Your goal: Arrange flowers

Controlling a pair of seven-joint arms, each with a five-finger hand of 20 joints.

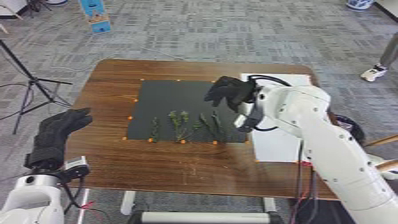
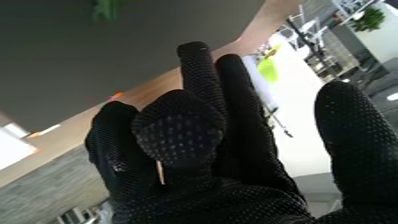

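Green leafy stems [image 1: 179,125] lie side by side along the near part of a black mat [image 1: 160,95]. My right hand [image 1: 229,92] is over the mat's far right corner, beyond the stems, with nothing seen in its grasp. In the right wrist view the right hand [image 2: 204,145] has some fingers straight and relaxed, and a blurred bit of green stem [image 2: 105,9] shows on the dark mat. At the table's left edge, my left hand [image 1: 60,130] is open and apart from the stems.
A white board [image 1: 275,147] lies on the brown table [image 1: 178,172] to the right of the mat, partly under my right arm. Orange dots mark the mat's edges. A black tripod [image 1: 34,79] stands on the floor at the left. Dark cables hang by the right arm.
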